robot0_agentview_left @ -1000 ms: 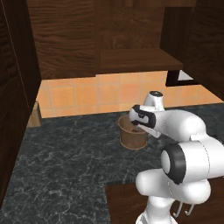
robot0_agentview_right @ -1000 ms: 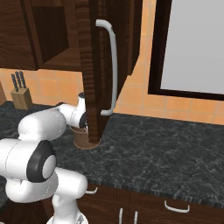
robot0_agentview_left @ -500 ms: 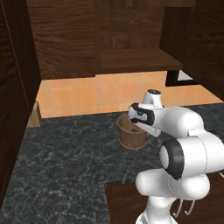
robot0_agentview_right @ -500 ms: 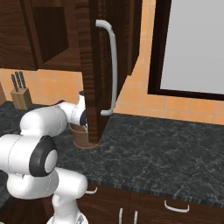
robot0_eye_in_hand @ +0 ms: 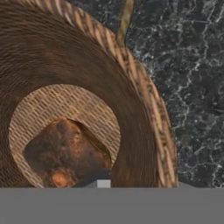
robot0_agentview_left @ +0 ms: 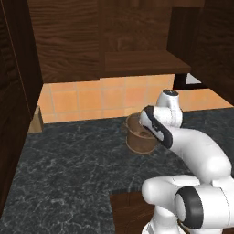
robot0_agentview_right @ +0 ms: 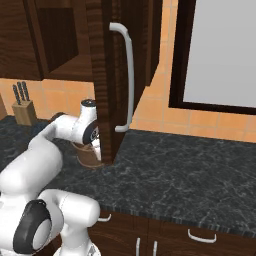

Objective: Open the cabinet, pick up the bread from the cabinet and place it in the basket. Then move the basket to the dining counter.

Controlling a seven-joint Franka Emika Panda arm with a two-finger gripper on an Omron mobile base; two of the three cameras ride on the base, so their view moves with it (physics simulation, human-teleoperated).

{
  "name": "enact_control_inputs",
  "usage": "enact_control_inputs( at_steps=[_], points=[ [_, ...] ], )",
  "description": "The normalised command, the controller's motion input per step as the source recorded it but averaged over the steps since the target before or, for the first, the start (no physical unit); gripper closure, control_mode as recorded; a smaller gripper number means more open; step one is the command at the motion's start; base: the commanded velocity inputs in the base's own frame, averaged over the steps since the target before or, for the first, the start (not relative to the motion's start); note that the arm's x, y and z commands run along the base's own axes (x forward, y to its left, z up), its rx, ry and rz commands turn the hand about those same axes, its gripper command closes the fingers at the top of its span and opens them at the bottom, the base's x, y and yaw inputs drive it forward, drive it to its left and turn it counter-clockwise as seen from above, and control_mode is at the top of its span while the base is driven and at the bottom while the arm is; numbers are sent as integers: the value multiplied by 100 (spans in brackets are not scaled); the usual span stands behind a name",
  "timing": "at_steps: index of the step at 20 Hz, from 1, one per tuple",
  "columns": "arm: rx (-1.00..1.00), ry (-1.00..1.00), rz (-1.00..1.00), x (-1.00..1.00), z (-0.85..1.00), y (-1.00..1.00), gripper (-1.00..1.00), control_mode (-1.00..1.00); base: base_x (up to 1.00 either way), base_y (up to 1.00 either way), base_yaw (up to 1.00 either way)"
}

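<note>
The brown woven basket point(robot0_agentview_left: 136, 142) is tilting up off the black worktop below the open cabinet point(robot0_agentview_left: 141, 61). In the right base view the basket point(robot0_agentview_right: 85, 156) sits just left of the swung-out cabinet door point(robot0_agentview_right: 102, 75) and its silver bar handle point(robot0_agentview_right: 129, 75). The hand view looks straight down into the basket point(robot0_eye_in_hand: 148, 87). The brown-tan bread point(robot0_eye_in_hand: 61, 153) lies on its woven floor, free of any grip. My gripper point(robot0_agentview_left: 152, 131) hangs over the basket's right side at rim height. Its fingertips are hidden by the hand and the basket wall.
A knife block point(robot0_agentview_right: 24, 107) stands on the black marbled worktop point(robot0_agentview_left: 68, 173) to the left, by the tiled wall. The open door's edge is close beside my hand point(robot0_agentview_right: 92, 137). A dark-framed window point(robot0_agentview_right: 220, 50) is on the right, and drawer handles point(robot0_agentview_right: 201, 236) run below the counter edge.
The forearm has swung down and back while the hand stays over the basket. The basket and bread have moved a little.
</note>
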Motion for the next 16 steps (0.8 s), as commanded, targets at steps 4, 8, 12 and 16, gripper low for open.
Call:
enact_control_inputs(
  at_steps=[4, 8, 12, 16],
  points=[
    [-6, -13, 3, -96, 100, 2, 100, -100, 0, 0, 0],
    [-4, -11, 5, -96, 94, -8, 100, -100, 0, 0, 0],
    [-1, -14, 10, -99, 72, -5, 100, -100, 0, 0, 0],
    [0, -19, 10, -82, 75, 0, 100, -100, 0, 0, 0]
  ],
)
